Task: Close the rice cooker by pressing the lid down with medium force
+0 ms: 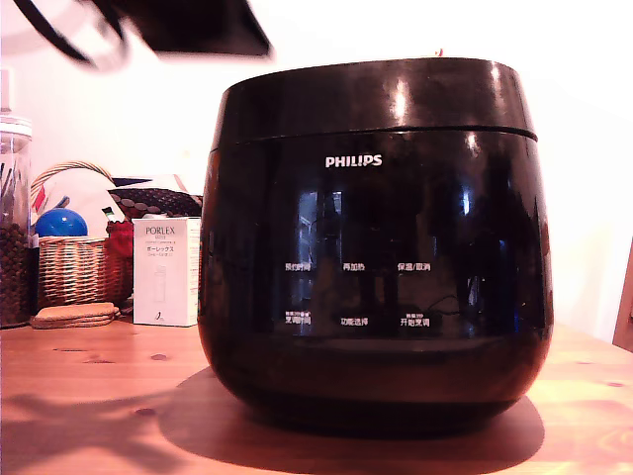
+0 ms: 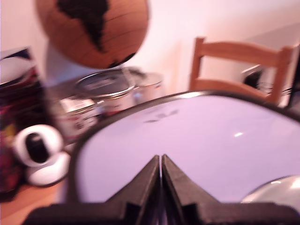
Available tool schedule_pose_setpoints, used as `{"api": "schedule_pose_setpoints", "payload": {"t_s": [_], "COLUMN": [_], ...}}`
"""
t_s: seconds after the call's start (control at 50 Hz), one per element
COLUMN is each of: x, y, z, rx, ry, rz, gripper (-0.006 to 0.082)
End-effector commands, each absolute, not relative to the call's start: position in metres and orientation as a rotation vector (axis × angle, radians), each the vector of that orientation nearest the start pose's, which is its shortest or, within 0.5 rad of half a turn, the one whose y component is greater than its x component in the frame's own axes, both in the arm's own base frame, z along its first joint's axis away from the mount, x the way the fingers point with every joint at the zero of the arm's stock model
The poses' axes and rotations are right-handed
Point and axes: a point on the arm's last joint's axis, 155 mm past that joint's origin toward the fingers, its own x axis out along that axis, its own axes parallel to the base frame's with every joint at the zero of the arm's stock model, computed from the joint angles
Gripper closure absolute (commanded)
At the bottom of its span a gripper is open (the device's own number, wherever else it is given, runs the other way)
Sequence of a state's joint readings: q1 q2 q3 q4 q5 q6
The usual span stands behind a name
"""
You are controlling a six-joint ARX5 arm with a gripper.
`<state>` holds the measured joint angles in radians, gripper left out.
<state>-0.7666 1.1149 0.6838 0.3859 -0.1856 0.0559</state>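
Black wedge-shaped fingers of the tool (image 2: 161,180) fill the foreground of the wrist view, pressed together tip to tip and holding nothing. Just beyond them spreads the round glossy lid (image 2: 197,140), reflecting pale light. In the exterior view the large glossy black rounded rice cooker (image 1: 374,247) stands on the wooden bench (image 1: 89,396), occupying the centre. Its lid (image 1: 376,94) sits level on the body with only a thin seam visible, so it looks down, though whether the latch has caught cannot be told. A blurred dark part of the arm (image 1: 203,25) shows at 11 o'clock from the cooker, above and apart from it.

Risks from here, as a judgement: the narrow clenched tips could skid on the slick curved lid if they land off-centre. An unlatched lid might spring up. Pushing sideways could shove the cooker toward the white carton (image 1: 165,272) and wicker basket (image 1: 74,267) at 9 o'clock.
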Motion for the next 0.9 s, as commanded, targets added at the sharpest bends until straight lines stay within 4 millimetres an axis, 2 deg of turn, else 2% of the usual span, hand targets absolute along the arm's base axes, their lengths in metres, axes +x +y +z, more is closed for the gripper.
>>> {"api": "schedule_pose_setpoints", "payload": {"t_s": [0.0, 0.18, 0.52, 0.68, 0.88], "x": [0.316, 0.326, 0.346, 0.352, 0.355], "y": [-0.238, -0.193, -0.110, -0.085, -0.074], "z": [0.294, 0.302, 0.295, 0.290, 0.290], "rx": [0.069, 0.073, 0.085, 0.081, 0.071], "ry": [0.002, 0.014, 0.074, 0.100, 0.103], "rz": [-0.544, -0.439, -0.225, -0.180, -0.167], "gripper": [0.0791, 0.0791, 0.0791, 0.0791, 0.0791]}}
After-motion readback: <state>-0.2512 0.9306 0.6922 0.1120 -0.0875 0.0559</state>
